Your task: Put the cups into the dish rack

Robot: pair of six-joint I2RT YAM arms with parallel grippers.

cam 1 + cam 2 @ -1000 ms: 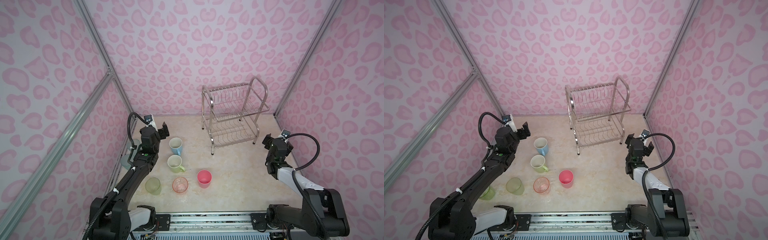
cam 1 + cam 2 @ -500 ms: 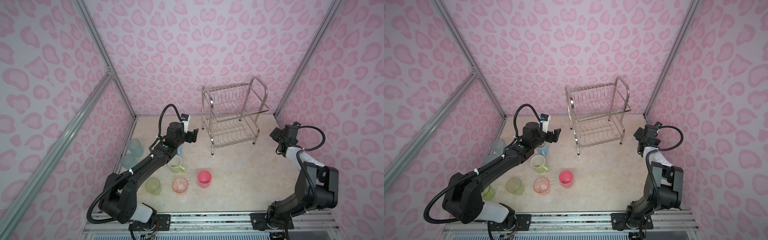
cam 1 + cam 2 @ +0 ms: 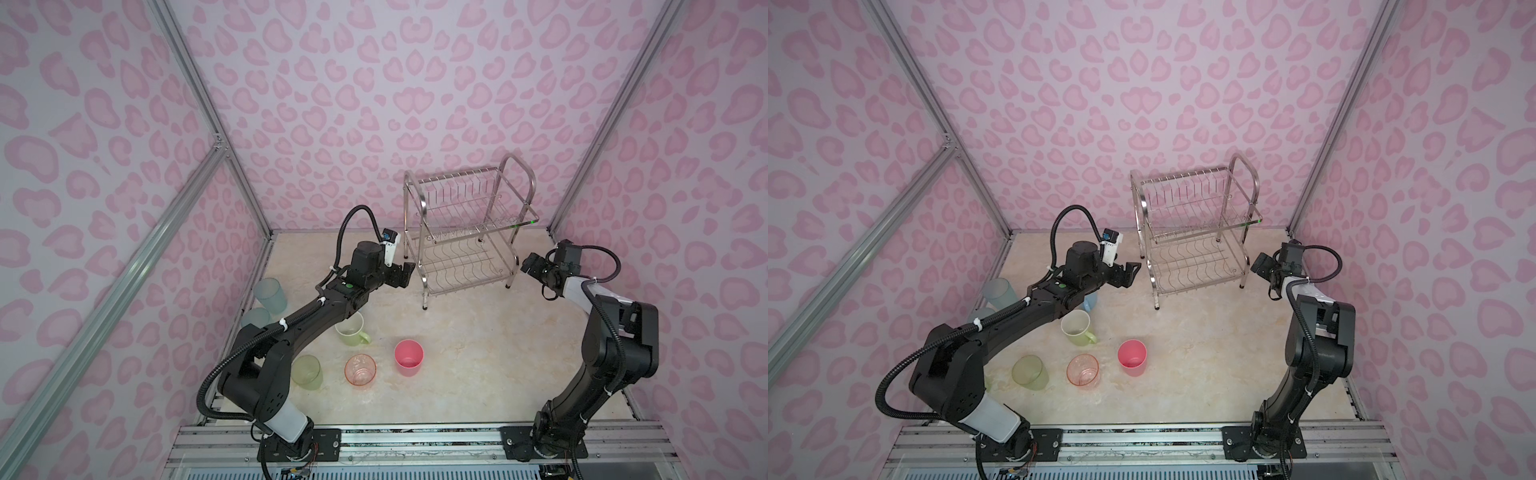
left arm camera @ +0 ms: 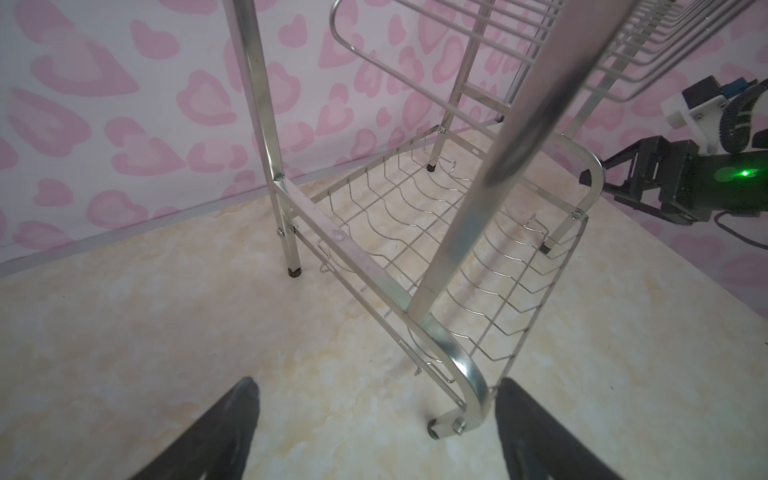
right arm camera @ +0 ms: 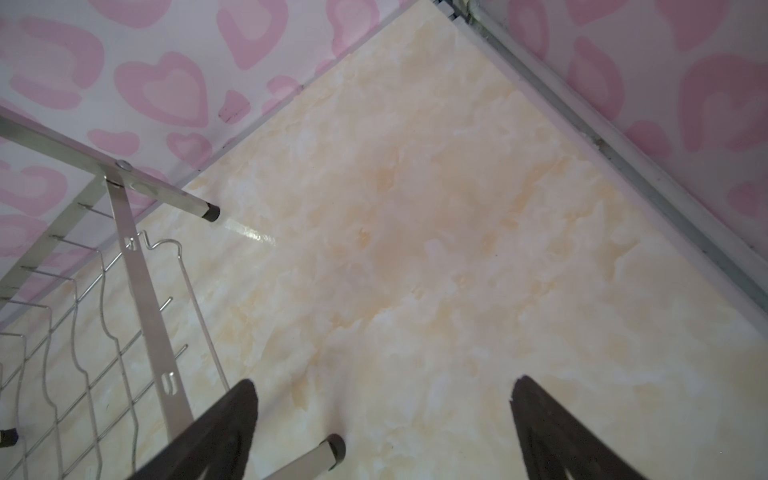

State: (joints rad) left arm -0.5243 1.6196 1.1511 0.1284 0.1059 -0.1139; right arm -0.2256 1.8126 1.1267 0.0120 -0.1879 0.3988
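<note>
Steel dish rack (image 3: 467,237): far centre of table (image 3: 478,353). Upright on table, near left: green mug (image 3: 351,330), pink tumbler (image 3: 408,357), orange-pink tumbler (image 3: 360,370), yellow-green tumbler (image 3: 307,372), pale blue tumbler (image 3: 270,295). Left gripper (image 3: 405,274): beside rack's left, jaws wide, nothing held. Right gripper (image 3: 530,264): rack's right, likewise.

The left gripper (image 3: 406,272) now stretches forward to just beside the dish rack (image 3: 469,239)'s left frame, while the right gripper (image 3: 527,264) draws up near its right legs.
</note>
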